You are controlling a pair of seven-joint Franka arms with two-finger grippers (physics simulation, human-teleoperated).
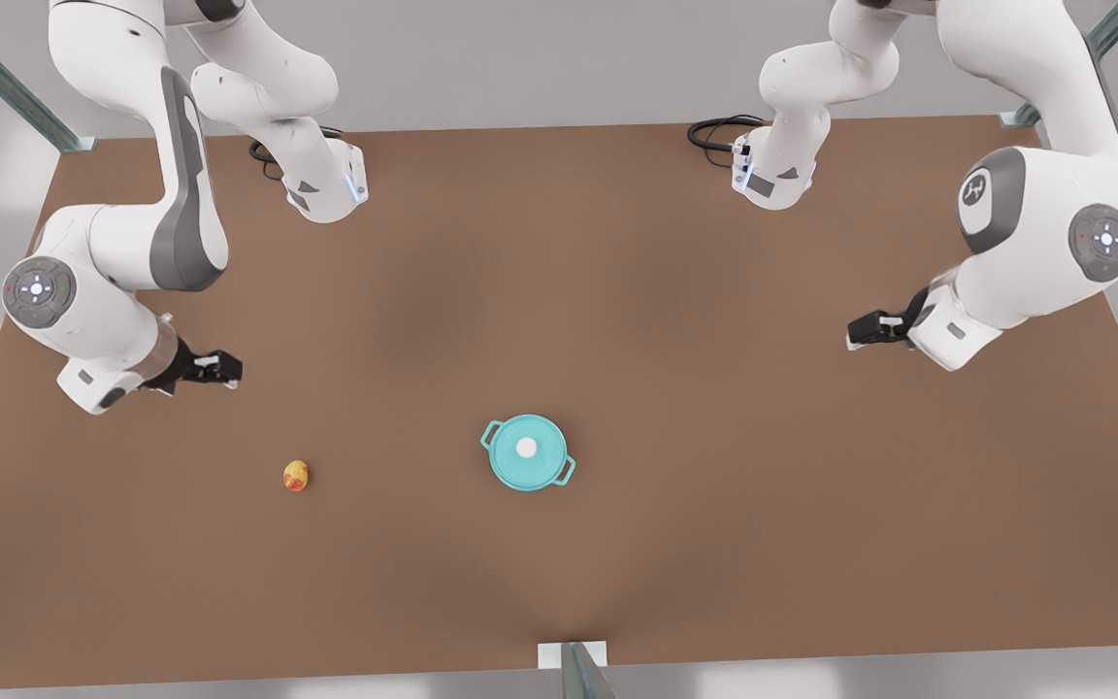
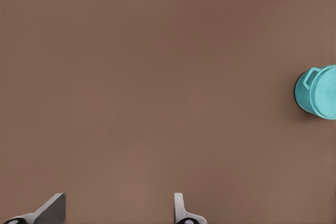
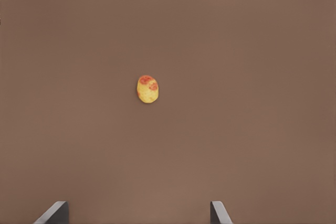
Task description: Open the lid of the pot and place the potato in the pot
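The potato (image 1: 296, 476) is seen lying on the brown table (image 1: 714, 563), near and in front of the right gripper (image 1: 219, 370) at the front view's left, whose fingers (image 3: 219, 213) are spread and empty. The pot (image 1: 529, 454), closed by the pot lid (image 1: 526, 448), is set mid-table, well apart from the left gripper (image 1: 860, 332) at the front view's right. That gripper's fingers (image 2: 181, 209) are also held apart, and both arms are kept raised above the table.
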